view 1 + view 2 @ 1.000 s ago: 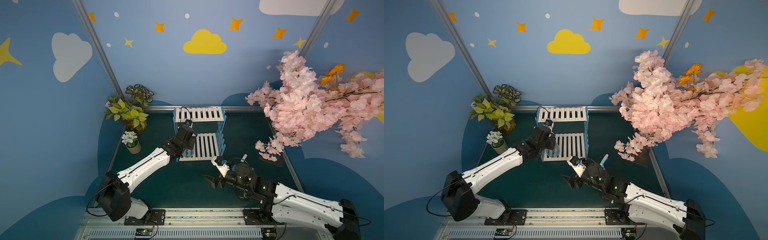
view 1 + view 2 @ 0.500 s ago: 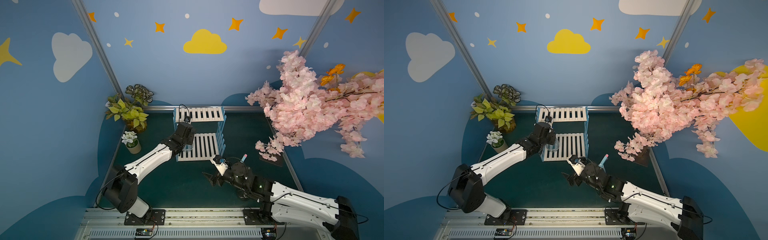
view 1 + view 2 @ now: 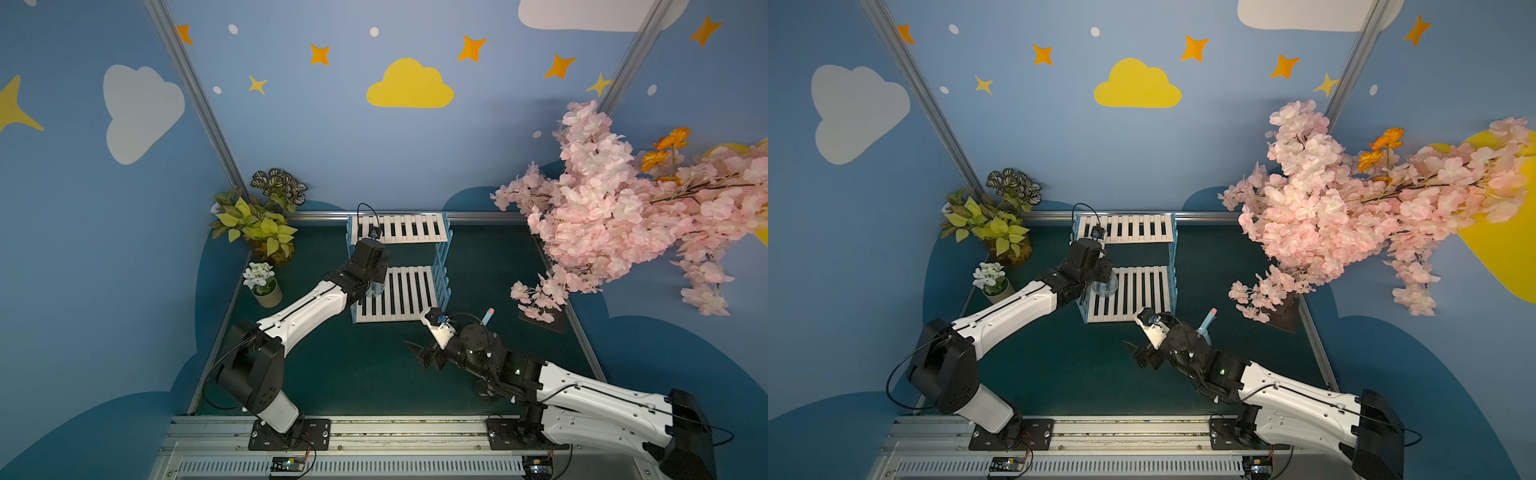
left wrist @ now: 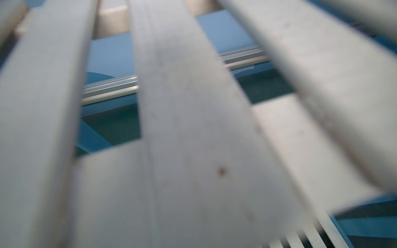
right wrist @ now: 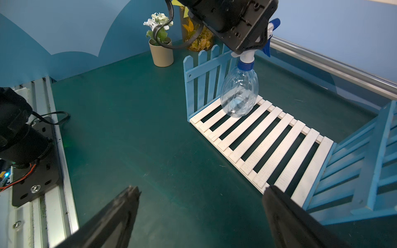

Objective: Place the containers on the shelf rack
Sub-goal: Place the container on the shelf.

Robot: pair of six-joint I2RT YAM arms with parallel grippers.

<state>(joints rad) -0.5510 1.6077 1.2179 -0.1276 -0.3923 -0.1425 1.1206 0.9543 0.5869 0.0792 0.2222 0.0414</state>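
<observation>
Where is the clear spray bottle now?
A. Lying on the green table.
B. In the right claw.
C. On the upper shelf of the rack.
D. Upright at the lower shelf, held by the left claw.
D: the clear spray bottle stands upright at the lower shelf, its top in the left claw; the right claw is open and empty.

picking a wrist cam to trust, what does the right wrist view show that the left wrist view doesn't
Only right wrist: the clear round-bellied plastic bottle with white-and-blue trigger sprayer, the left gripper shut on its sprayer head; the beige pot of white flowers; the right gripper, open. Only left wrist: nothing more, just a blurred close-up of slats. Both: the white-slatted shelf rack with light-blue picket sides, the dark green table, the silver metal rail.
</observation>
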